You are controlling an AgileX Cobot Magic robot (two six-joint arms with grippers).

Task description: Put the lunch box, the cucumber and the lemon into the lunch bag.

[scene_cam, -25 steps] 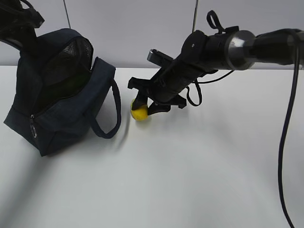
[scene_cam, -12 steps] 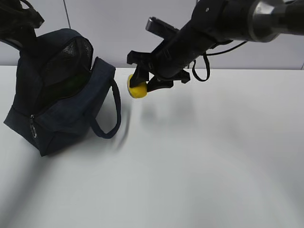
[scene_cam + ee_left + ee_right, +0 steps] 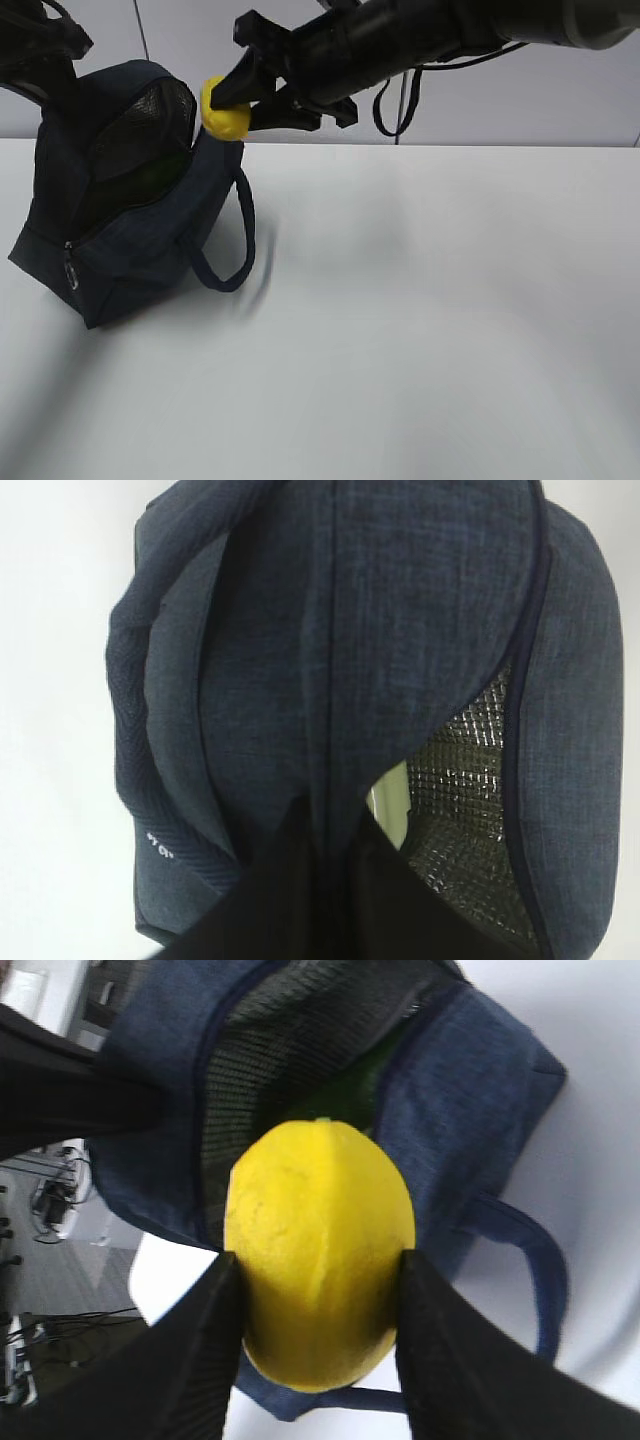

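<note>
The navy lunch bag point(image 3: 140, 240) stands at the left with its top flap lifted and the mesh-lined mouth open. My left gripper point(image 3: 50, 45) is shut on the flap's edge and holds it up; in the left wrist view point(image 3: 325, 820) the dark jaws pinch the navy fabric point(image 3: 400, 610). My right gripper point(image 3: 228, 108) is shut on the yellow lemon point(image 3: 226, 112) in the air just above the bag's right rim. In the right wrist view the lemon point(image 3: 320, 1190) sits between my fingers point(image 3: 315, 1258) over the open bag point(image 3: 470, 1090). A dark green cucumber point(image 3: 345, 1095) lies inside. A pale green sliver point(image 3: 388, 805), perhaps the lunch box, shows inside.
The bag's loop handle point(image 3: 235, 250) hangs on its right side. A silver zipper ring point(image 3: 70, 275) hangs at the bag's front left corner. The white table point(image 3: 420, 320) stretches to the right and front. A grey wall stands behind.
My right gripper has lifted the lemon off the table and carried it up and left, from beside the bag's handle to above the bag's rim. The left gripper and bag have not moved.
</note>
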